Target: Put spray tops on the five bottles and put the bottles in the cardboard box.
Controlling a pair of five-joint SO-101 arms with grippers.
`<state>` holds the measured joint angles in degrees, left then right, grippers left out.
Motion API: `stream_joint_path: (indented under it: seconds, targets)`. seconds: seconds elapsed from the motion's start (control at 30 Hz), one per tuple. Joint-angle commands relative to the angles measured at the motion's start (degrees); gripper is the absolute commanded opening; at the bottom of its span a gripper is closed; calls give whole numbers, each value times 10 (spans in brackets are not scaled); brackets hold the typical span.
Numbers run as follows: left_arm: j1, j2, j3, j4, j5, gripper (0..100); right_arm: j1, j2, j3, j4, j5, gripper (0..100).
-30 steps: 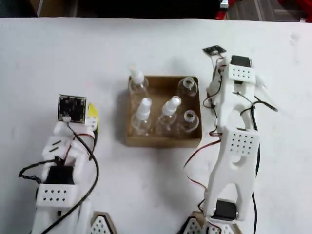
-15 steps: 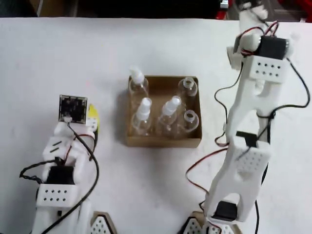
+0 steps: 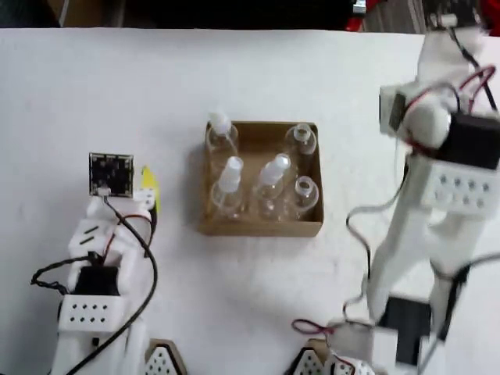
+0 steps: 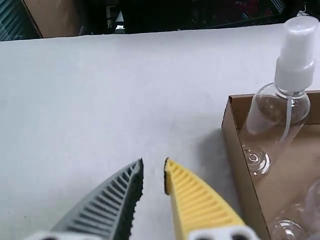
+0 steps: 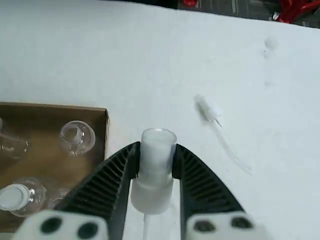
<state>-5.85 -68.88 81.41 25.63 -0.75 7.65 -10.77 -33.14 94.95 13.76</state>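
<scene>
The right claw clamps a white spray top.

The high camera looks steeply down over the tabletop. The left wrist camera sits behind the left gripper, sighting low along the tabletop; the right one looks down past the right gripper from higher. All share the cardboard box, off beside each gripper.

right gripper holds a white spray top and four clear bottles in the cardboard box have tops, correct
Not four: three clear plastic bottles in the brown cardboard box have tops, while two open-necked bottles stand at its right side, as the high view shows. The right gripper does hold a white spray top.
</scene>
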Motion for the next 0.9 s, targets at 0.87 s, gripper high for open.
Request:
stream_joint_path:
  seconds: [0.87]
  targets:
    - [-30, -12, -7, -15, 14, 74, -138, -264, 589, -841, -222, 15]
